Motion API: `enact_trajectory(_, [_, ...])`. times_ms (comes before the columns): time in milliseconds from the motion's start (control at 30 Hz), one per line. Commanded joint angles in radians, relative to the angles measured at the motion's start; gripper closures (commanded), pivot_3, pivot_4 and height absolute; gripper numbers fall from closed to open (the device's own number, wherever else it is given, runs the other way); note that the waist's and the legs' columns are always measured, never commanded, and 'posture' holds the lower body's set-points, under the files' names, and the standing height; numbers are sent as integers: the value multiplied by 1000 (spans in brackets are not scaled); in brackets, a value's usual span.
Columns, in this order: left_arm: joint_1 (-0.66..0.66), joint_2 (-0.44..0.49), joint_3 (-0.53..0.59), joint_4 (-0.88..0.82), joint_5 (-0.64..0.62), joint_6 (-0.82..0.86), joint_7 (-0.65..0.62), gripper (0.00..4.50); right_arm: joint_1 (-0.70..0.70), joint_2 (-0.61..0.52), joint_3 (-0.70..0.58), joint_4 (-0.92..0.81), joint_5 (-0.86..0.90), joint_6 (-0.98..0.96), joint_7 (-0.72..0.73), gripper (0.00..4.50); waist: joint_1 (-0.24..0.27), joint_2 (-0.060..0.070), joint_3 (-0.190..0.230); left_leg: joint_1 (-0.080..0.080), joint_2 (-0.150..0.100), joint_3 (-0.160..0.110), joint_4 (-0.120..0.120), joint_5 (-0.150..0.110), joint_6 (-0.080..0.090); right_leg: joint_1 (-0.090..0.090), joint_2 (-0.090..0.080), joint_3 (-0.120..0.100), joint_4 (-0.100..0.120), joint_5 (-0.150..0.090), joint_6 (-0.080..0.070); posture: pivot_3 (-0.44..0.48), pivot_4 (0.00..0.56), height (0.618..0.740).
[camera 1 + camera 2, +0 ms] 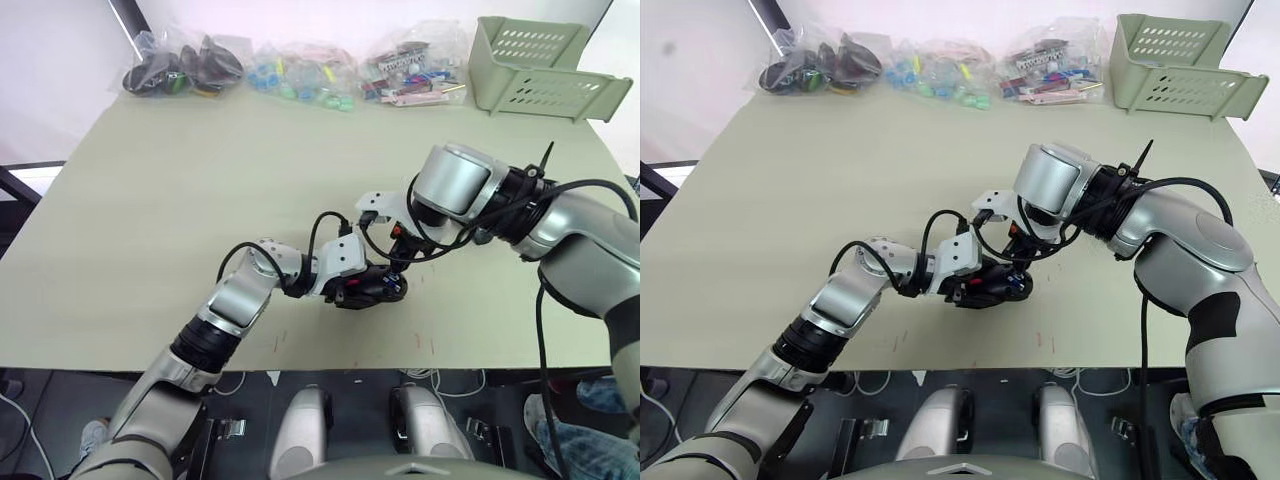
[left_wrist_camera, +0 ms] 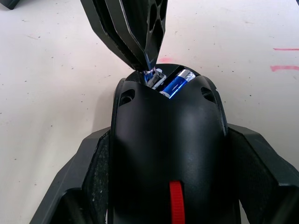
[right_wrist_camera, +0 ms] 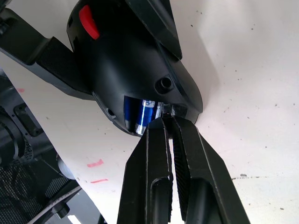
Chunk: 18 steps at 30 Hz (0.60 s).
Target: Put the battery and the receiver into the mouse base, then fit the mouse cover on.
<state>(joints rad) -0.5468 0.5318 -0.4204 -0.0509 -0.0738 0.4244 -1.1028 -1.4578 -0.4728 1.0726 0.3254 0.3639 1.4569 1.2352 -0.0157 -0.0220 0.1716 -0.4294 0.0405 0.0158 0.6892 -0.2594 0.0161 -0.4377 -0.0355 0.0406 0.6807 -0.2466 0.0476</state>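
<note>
Mouse base [image 2: 168, 154]: black oval body, red patch [image 2: 176, 200] at the end nearest the left wrist, clamped between the two fingers of the left gripper [image 2: 170, 186], one black pad [image 2: 254, 163] pressed against each flank. Held low over the pale table [image 1: 150, 200], near its front edge.

Battery [image 2: 176, 84]: blue cylinder with silvery end, seated in the open recess at the base's far end, away from the left wrist.

Receiver [image 3: 164, 109]: small silvery nub just beside the battery in the same recess, at the tips of the right gripper [image 3: 169, 122]. That gripper's fingers are drawn nearly together, narrow slit between them, tips meeting on the nub.

Beyond both grippers, along the table's far edge: clear bags of small parts [image 1: 300, 75], a bag of dark items [image 1: 185, 68], and a pale green basket [image 1: 540, 70] at the far right corner.
</note>
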Motion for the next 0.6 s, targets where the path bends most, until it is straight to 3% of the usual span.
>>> enact_trajectory(33, [8,4,1,-7,18,-9,16,1493,-12,-26,-9,-36,10,12,8,4500,0,0,0,0,0,0,0,0,0,0,0,0,0,0,0,0,150,740])
enact_trajectory(600, [10,6,0,-11,18,-6,17,1493,-3,-13,1,-10,-7,-4,-6,4500,0,0,0,0,0,0,0,0,0,0,0,0,0,0,0,0,150,740])
